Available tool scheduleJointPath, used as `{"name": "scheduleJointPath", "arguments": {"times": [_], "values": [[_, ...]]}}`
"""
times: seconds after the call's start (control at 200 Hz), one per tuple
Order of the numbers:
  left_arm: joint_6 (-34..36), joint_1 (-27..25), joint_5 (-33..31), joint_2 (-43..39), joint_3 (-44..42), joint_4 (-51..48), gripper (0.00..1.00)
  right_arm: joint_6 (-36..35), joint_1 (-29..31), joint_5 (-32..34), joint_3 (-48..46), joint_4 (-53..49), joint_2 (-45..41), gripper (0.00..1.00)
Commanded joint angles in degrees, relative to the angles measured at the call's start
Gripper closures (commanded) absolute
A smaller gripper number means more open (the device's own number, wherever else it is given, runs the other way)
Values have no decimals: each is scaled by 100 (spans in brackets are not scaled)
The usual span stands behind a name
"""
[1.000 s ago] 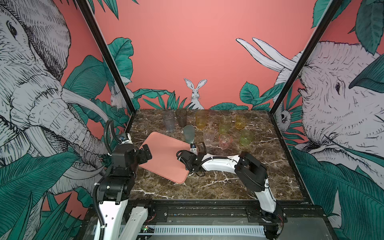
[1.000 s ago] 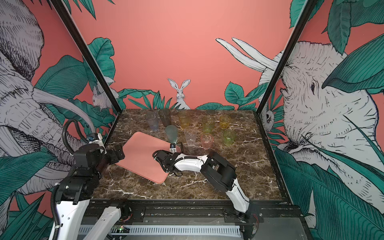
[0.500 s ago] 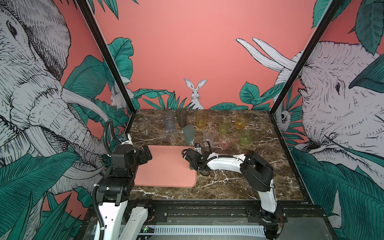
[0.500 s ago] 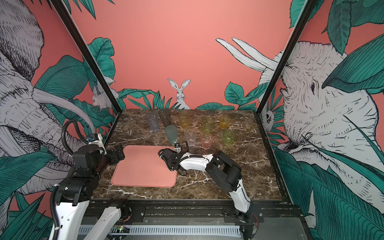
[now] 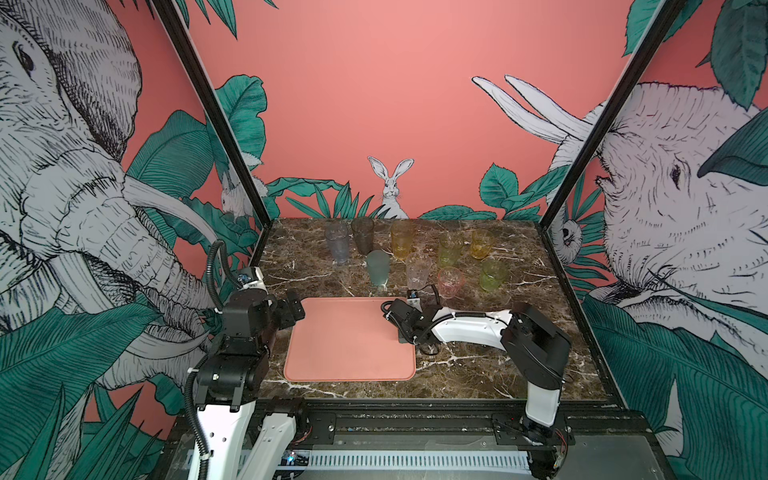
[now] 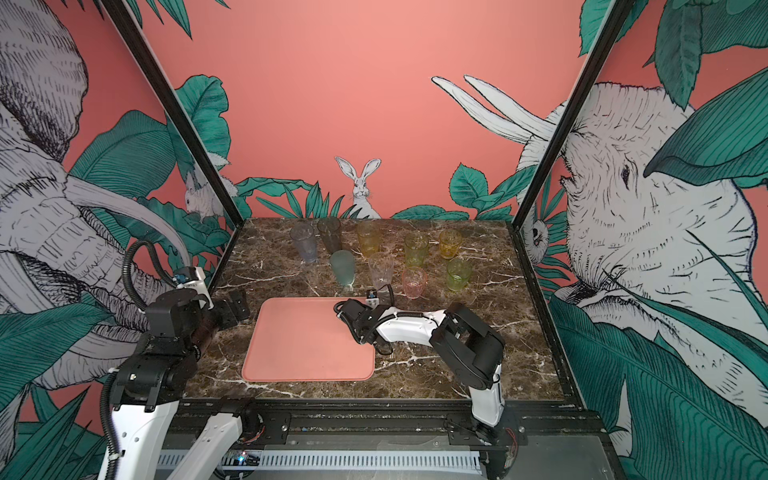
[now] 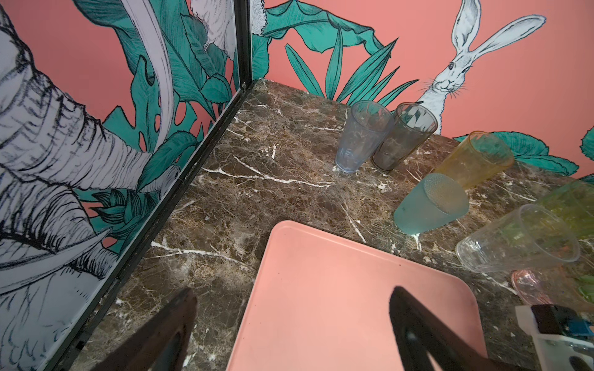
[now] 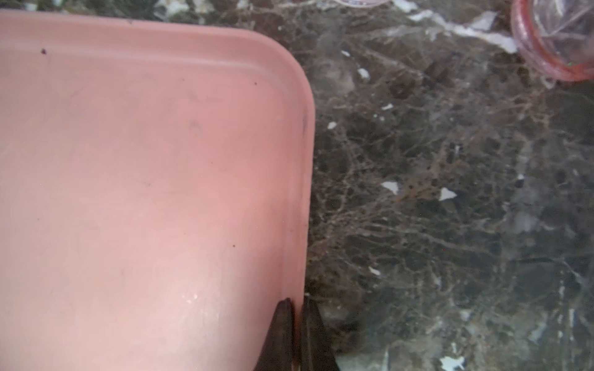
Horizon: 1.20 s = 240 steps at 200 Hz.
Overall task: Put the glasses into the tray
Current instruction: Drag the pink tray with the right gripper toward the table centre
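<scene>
The left gripper (image 5: 291, 309), jaws wide apart, hovers at the far left corner of the salmon-pink tray (image 5: 349, 353). The right gripper (image 8: 297, 305) is clamped on its right rim. Nine tumblers (image 5: 377, 266) stand farther back, outside it.

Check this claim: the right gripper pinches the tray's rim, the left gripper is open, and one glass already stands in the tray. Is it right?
No. No glass stands in the tray; all nine glasses are on the table beyond it, as both top views show. The right gripper does pinch the rim and the left gripper is open.
</scene>
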Motion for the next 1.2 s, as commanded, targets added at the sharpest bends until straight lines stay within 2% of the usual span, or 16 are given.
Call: {"name": "scheduleJointPath", "arguments": {"times": [0.0,0.225,0.625,0.935,1.195], "values": [[-105,-16,54,21,-148,169,5,-314,-231,105,-397,-501,-309,94],[-173,-21,145,94,-246,333,5,-578,-651,92,-1165,-386,-977,100],[-310,-21,313,195,-290,455,5,-1516,-1564,-174,-1908,-375,-1766,100],[-326,-21,332,203,-307,503,5,-2321,-2132,-430,-2118,-372,-2120,100],[-335,-14,356,244,-306,533,5,-2568,-2527,-450,-2083,-521,-2244,100]]}}
